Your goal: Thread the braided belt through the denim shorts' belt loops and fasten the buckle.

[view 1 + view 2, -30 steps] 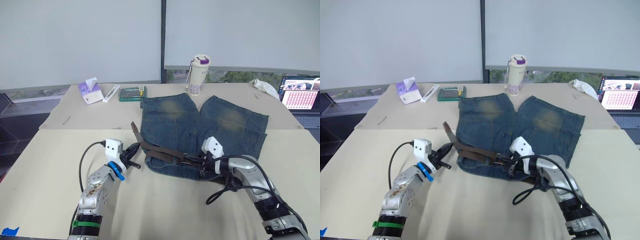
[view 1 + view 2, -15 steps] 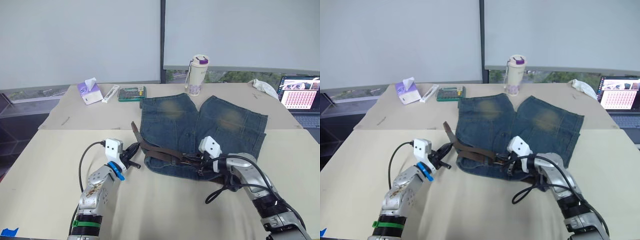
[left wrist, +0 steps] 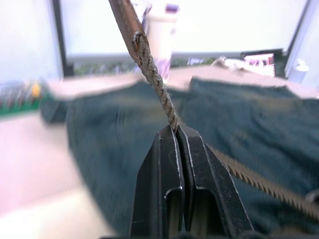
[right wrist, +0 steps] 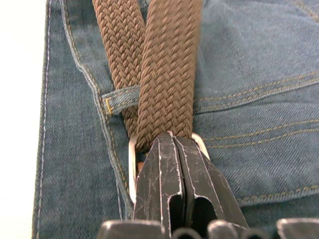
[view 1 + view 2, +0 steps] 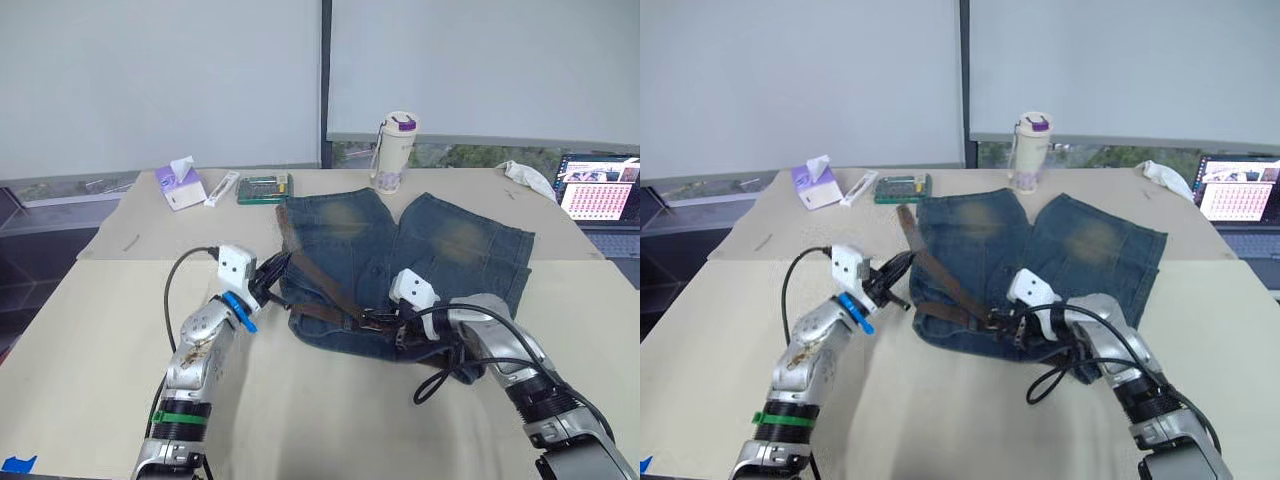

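Observation:
The denim shorts (image 5: 450,240) lie flat on the table, waistband toward me, with faded tan patches on both legs. The brown braided belt (image 5: 940,275) runs slanted from the waistband up over the left leg. My left gripper (image 5: 268,281) is shut on the belt near its free end, held above the table at the shorts' left edge; the wrist view shows the strap (image 3: 154,74) rising from the shut fingers. My right gripper (image 4: 172,140) is shut on the silvery buckle (image 4: 131,172) at the waistband, where two runs of belt meet. A belt loop (image 4: 119,98) crosses one run.
At the table's far side stand a tumbler with a purple lid (image 5: 395,150), a tissue box (image 5: 180,186), a white tube (image 5: 222,186) and a green box (image 5: 263,187). A laptop (image 5: 600,190) and a white cloth (image 5: 530,176) sit far right. A black cable (image 5: 440,375) loops beside my right arm.
My left gripper has risen and moved forward with the belt end, pulling the strap straighter over the left leg. The right gripper has edged left along the waistband.

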